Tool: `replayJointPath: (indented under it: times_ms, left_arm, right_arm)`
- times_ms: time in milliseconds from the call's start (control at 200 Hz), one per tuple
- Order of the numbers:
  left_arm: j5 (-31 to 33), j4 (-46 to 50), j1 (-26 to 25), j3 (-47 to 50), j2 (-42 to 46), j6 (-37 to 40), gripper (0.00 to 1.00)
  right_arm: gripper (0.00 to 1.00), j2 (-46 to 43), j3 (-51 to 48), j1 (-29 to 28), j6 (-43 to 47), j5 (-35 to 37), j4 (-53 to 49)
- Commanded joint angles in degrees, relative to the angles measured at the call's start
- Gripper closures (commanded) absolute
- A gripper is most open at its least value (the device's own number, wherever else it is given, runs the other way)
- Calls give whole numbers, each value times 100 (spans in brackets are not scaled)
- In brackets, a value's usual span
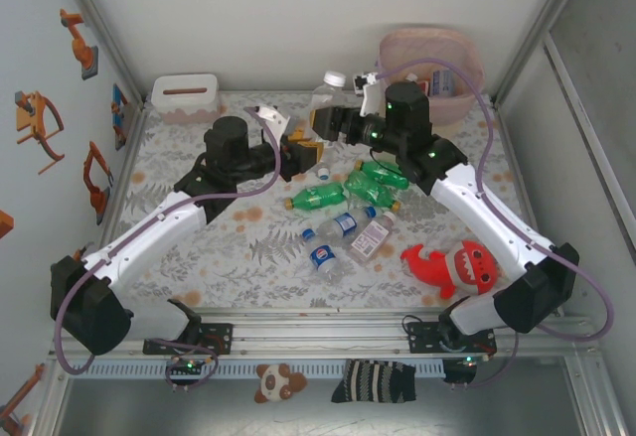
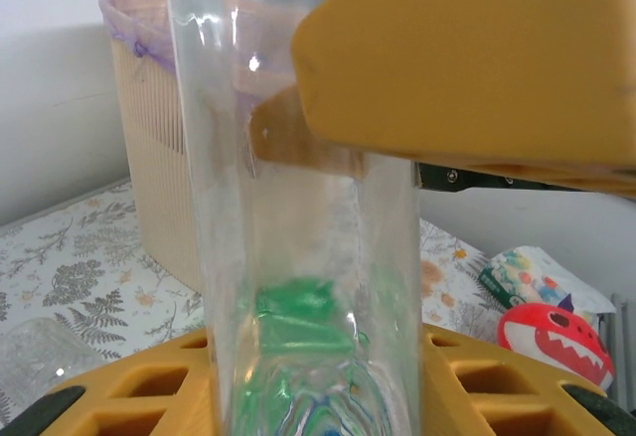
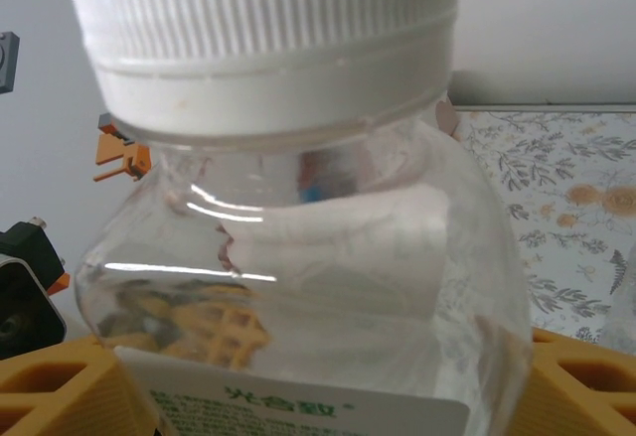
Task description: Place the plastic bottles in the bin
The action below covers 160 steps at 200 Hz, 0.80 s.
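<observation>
**Clear bottle held aloft between two tools**

The right tool (image 1: pixel 329 120) is clenched on a clear bottle (image 1: pixel 323 105). In the right wrist view its yellow fingers (image 3: pixel 581 381) flank the body on both sides, with the white cap (image 3: pixel 268 34) nearest the lens. The left tool (image 1: pixel 298 146) sits just beside it, at the bottle's lower end. In the left wrist view, its lattice fingers (image 2: pixel 129 396) stand either side of the clear bottle (image 2: pixel 298 208), but I cannot tell whether they press it. A yellow finger of the other tool crosses the bottle from the upper right there.

Beyond the right tool and slightly to its right stands the bin (image 1: pixel 469 54), near but apart from the bottle. From the left tool the bin (image 2: pixel 149 168) shows behind the bottle.

Below both tools, on the floral counter (image 1: pixel 199 227), lie more bottles: green bottles (image 1: pixel 318 198) closest, then blue-labelled bottles (image 1: pixel 321 254) further towards the arm bases. A red plush shark (image 1: pixel 452 262) lies to their right. A white box (image 1: pixel 186 96) sits well off to the left tool's left.
</observation>
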State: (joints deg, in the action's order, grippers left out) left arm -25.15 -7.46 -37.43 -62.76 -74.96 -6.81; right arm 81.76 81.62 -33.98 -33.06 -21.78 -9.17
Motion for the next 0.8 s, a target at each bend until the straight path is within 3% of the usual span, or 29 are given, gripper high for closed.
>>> replayJointPath:
  times_ms: [0,265,381,511,796]
  left_arm:
    - [-122,-235,38,27,181,-62,73]
    - [-104,-220,50,69,238,-75,67]
    - [-74,-214,55,89,280,-92,50]
    - [-52,-215,67,145,357,-101,39]
    - [65,-78,84,358,665,-74,36]
  right_arm:
    - [25,-19,235,-60,-8,37,67]
    - [32,-45,330,-67,-68,176,48]
    - [33,-37,429,-66,-44,307,-11]
    - [34,29,629,-31,64,488,-170]
    - [35,369,1498,492,290,647,-636]
